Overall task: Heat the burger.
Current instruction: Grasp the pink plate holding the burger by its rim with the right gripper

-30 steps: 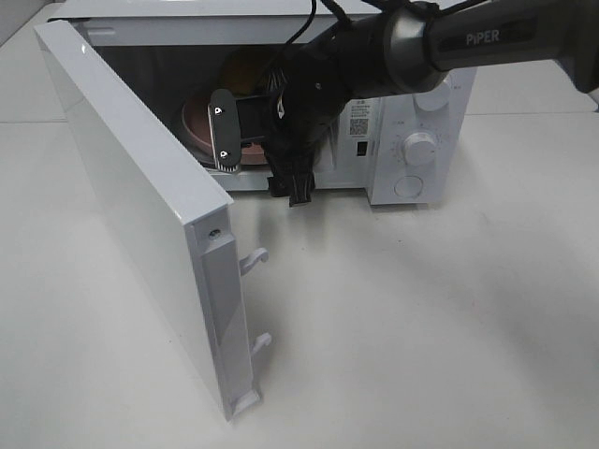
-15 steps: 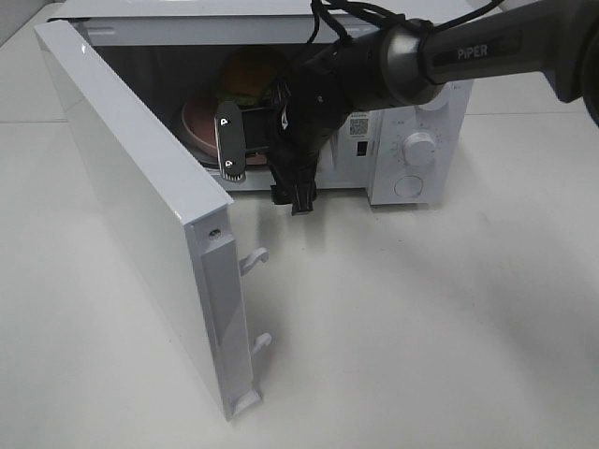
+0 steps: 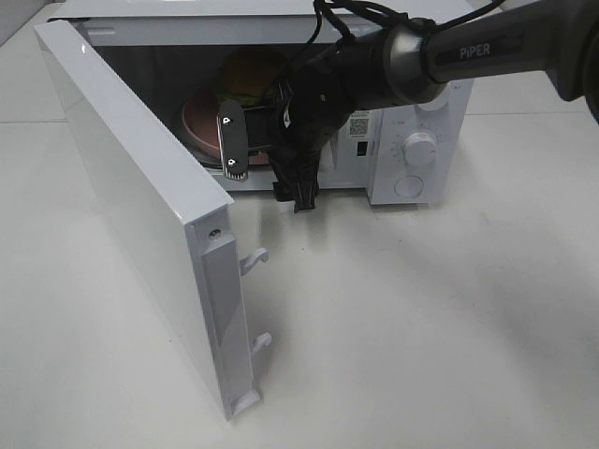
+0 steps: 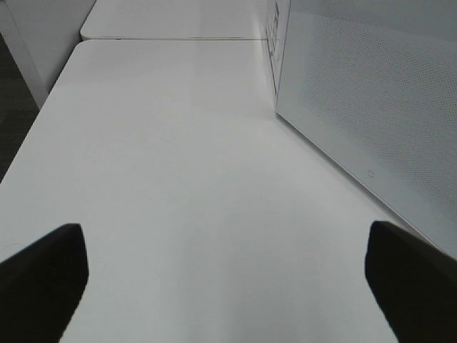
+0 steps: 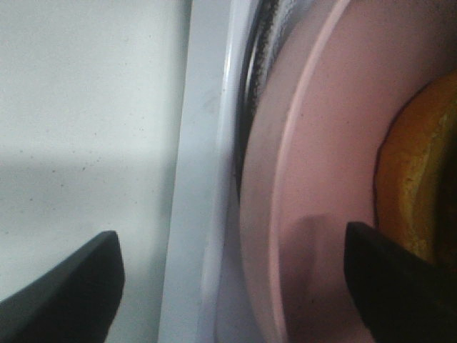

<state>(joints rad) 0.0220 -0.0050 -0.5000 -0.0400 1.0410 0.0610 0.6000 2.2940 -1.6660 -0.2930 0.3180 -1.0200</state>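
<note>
Both pairs of jaws stand wide and hold nothing. We see the right jaws [image 5: 228, 275] at the microwave's [image 3: 412, 140] front sill, straddling the rim of the plate [image 5: 321, 179]. The burger [image 3: 251, 73] sits on that plate, deep in the cavity. The door [image 3: 140, 215] swings fully out. The left jaws [image 4: 228, 275] hover over bare desk [image 4: 178, 157] beside the door.

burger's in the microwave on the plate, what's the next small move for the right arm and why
Probably draw the right end effector straight back out of the microwave. Its fingers stand open at the opening, gripping nothing, and the burger already sits on the pink plate inside. The door can't swing shut past the arm.
</note>
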